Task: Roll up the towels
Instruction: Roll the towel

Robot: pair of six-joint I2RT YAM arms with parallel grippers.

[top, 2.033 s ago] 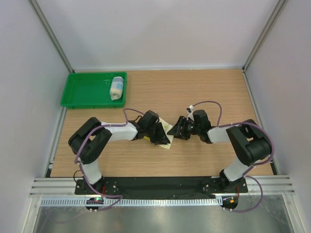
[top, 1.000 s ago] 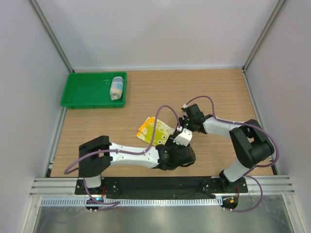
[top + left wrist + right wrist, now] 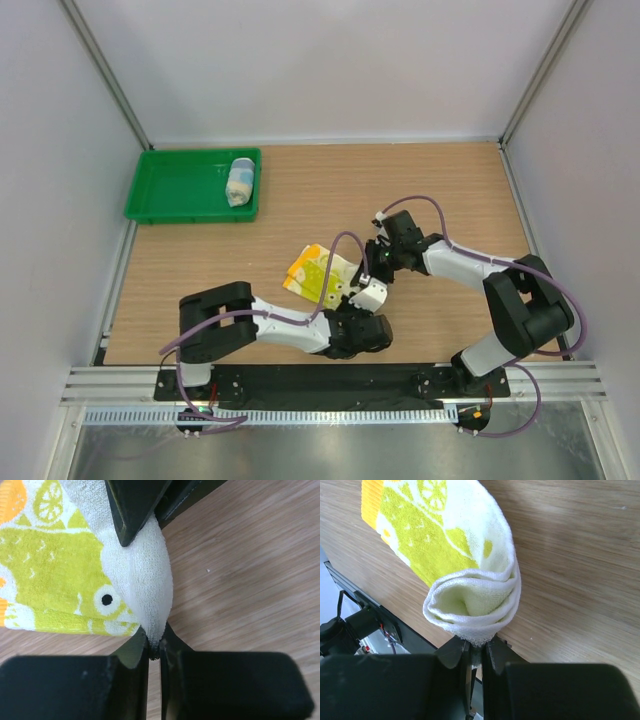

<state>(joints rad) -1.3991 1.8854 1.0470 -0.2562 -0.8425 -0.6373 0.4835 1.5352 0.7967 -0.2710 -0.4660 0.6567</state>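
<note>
The yellow-green and white towel (image 3: 318, 272) with an orange edge and lemon prints lies on the wooden table near the middle, its right end curled into a loose roll (image 3: 472, 607). My left gripper (image 3: 155, 652) is shut on the white end of this towel (image 3: 145, 585). My right gripper (image 3: 477, 652) is shut on the same rolled end from the other side; it shows from above at the towel's right end (image 3: 372, 283). The light blue and white towel (image 3: 240, 181) lies rolled in the green tray (image 3: 180, 185).
The green tray stands at the far left of the table by the left wall. A black base rail (image 3: 330, 380) runs along the near edge. Grey walls (image 3: 320, 70) enclose the back and both sides.
The left arm swung from left of the towel round to its near side. Both grippers now pinch its right end, which has curled into a roll; the towel has shifted slightly.
</note>
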